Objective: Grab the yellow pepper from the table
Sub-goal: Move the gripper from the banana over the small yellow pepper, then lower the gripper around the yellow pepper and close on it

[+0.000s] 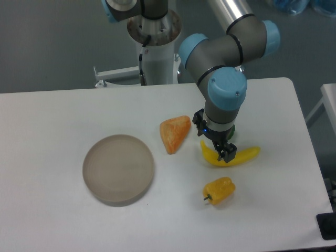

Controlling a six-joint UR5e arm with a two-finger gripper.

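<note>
The yellow pepper (pixel 219 190) lies on the white table (pixel 52 220) at the front right, its short dark stem pointing left. My gripper (pixel 223 153) hangs above and behind it, over the long curved yellow piece (pixel 231 156). The pepper is apart from the fingers, a little nearer the camera. The dark fingers point down and hold nothing; the gap between them does not show clearly from this angle.
An orange wedge-shaped piece (pixel 175 133) lies left of the gripper. A round grey-brown plate (pixel 118 168) sits on the left half of the table. The robot's base (pixel 155 42) stands behind the far edge.
</note>
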